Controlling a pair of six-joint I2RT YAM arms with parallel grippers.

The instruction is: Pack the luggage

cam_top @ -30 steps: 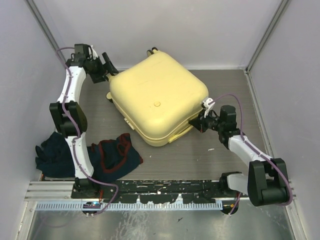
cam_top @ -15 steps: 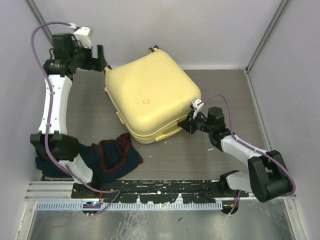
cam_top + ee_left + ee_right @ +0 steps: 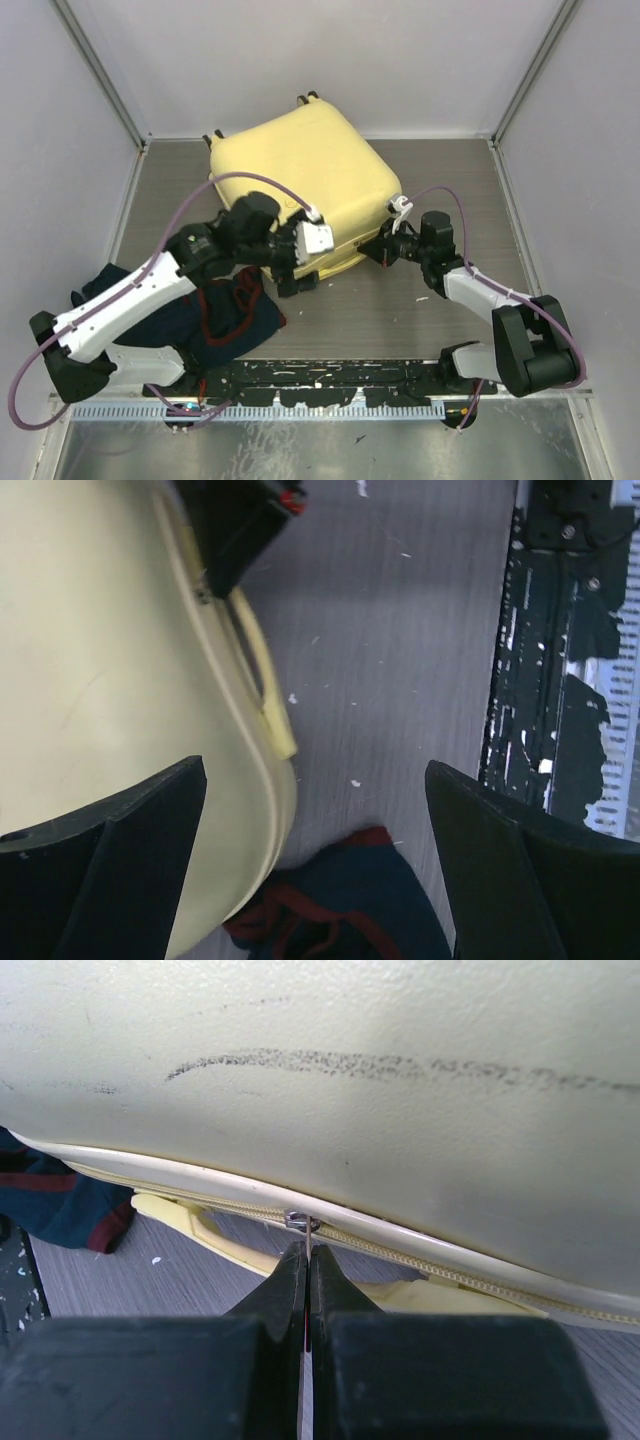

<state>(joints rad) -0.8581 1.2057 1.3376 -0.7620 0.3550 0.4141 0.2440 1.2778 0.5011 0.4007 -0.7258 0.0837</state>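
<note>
Luggage (image 3: pixel 300 170) askew, wheels (image 3: pixel 303 98) far, handle (image 3: pixel 262 670) near; left fingers (image 3: pixel 130 850) wide, right fingers (image 3: pixel 285 1290) tight on zipper (image 3: pixel 299 1222)

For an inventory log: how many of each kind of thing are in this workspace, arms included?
Yellow suitcase: 1
Heap of dark clothes: 1
Robot arms: 2 (left, right)
Total: 4

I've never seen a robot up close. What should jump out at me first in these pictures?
The big pale yellow luggage, closed, fills the middle of the table. The right gripper is pinched shut on its zipper pull at the near seam. The left gripper hangs wide open by the near left corner, close to a heap of dark blue and red clothes.
</note>
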